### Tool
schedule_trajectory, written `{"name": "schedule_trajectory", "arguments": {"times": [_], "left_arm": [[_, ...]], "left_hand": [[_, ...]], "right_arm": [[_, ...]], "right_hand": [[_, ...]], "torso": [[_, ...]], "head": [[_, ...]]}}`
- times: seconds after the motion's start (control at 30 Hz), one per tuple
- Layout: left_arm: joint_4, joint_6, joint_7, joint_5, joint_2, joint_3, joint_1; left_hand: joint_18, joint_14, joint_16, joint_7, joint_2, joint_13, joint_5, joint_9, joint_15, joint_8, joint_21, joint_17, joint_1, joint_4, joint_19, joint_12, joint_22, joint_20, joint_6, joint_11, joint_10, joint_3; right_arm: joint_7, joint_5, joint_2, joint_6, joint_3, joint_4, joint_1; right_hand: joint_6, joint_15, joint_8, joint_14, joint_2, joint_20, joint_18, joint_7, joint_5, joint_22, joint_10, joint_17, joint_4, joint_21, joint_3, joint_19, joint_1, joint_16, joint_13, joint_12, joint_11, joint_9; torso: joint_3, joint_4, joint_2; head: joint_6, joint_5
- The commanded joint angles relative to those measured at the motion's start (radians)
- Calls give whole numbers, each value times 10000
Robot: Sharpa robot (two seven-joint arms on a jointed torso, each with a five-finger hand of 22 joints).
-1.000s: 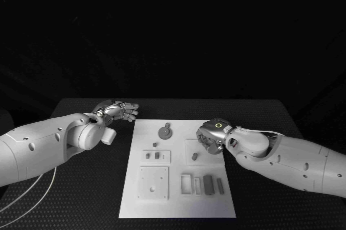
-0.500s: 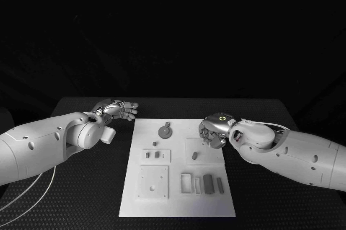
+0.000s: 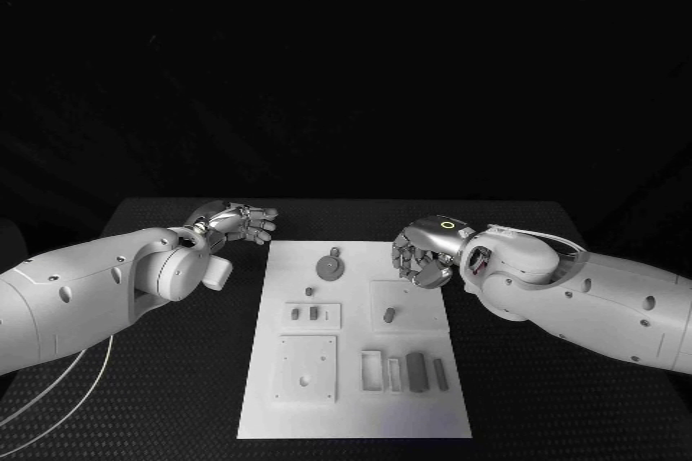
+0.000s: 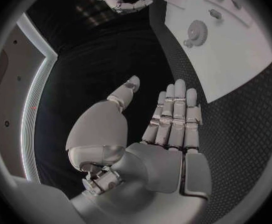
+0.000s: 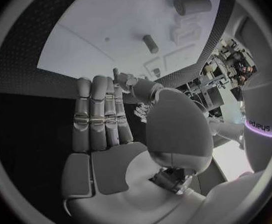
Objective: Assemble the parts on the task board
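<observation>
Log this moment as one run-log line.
left hand: open, off board | right hand: mostly closed, over task board edge | parts: unassembled

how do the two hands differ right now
The left hand sits beside the task board, over the black table; the right hand hangs over the board's right edge. The left hand's fingers point toward the board; the right hand's point down at it. Both hold nothing, the left's fingers fairly straight, the right's curled.

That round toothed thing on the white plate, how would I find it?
Start at the white rectangular task board lying on the black table. Look along its far end, left of the right hand. The grey round gear lies there, the only toothed disc among blocky parts.
</observation>
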Motion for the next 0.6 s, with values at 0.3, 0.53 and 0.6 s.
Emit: {"name": "schedule_trajectory", "arguments": {"times": [0.3,0.53,0.6], "left_arm": [[-187,-92,146,60,128,10,20],[-421,-165,217,75,380,12,21],[-527,-187,245,98,500,14,22]], "left_hand": [[111,83,-46,-17,54,-14,-19,-16,-1,37,-64,22,-47,-23,47,37,14,3,8,40,12,-36],[112,89,-72,-13,63,-17,-12,-16,-2,58,-78,54,-33,-29,54,57,18,2,31,25,51,-29],[111,91,-82,-14,73,-18,-9,-17,-2,66,-82,66,-31,-29,57,63,19,2,39,19,67,-26]], "right_arm": [[774,1492,508,-663,-3,580,-191],[909,66,1083,-977,-84,664,-589],[910,-166,1266,-989,-196,599,-688]], "right_hand": [[39,-27,-85,-50,241,-34,230,54,91,115,39,48,-129,55,-159,-19,-52,-4,23,-119,40,-14],[50,-29,-101,-37,294,-36,230,55,86,138,58,72,-224,70,-230,-17,-64,-10,40,-144,36,-17],[58,-30,-101,-33,290,-39,230,52,83,146,65,75,-229,80,-232,-7,-60,-11,44,-145,34,-16]], "torso": [[-9,-17,-11],[-28,13,-36],[-37,33,-41]], "head": [[-29,518],[-109,855],[-170,1020]]}}
